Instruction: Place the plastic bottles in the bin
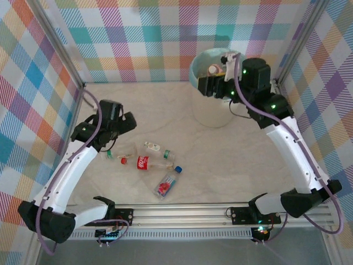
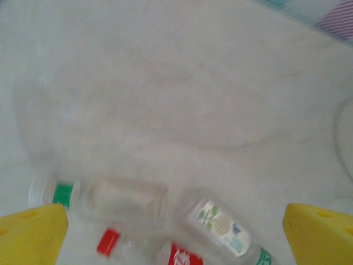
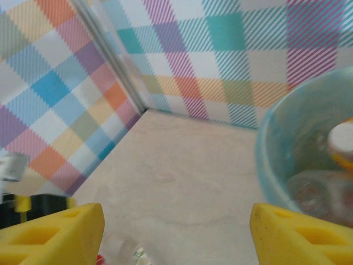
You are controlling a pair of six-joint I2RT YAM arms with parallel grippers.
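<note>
Pastel checked walls close in a pale marbled table [image 1: 237,160] seen from above, where the bin [image 1: 212,116] stands far right with a capped bottle [image 1: 214,70] inside it and the right gripper [image 1: 208,85] at its near rim. Near left of centre lie four plastic bottles: a red-labelled bottle [image 1: 144,162], a blue-capped bottle [image 1: 166,184], a white-labelled bottle [image 1: 157,149] and a clear green-banded bottle [image 1: 114,155], with the left gripper [image 1: 128,122] just beyond them. From the left wrist, its yellow fingers [image 2: 33,234] are spread wide above the green-banded, white-labelled and red-labelled bottles, gripping nothing. From the right wrist, the fingers [image 3: 55,234] stand apart and empty, the teal-lined bin to their right holding blurred bottles.
</note>
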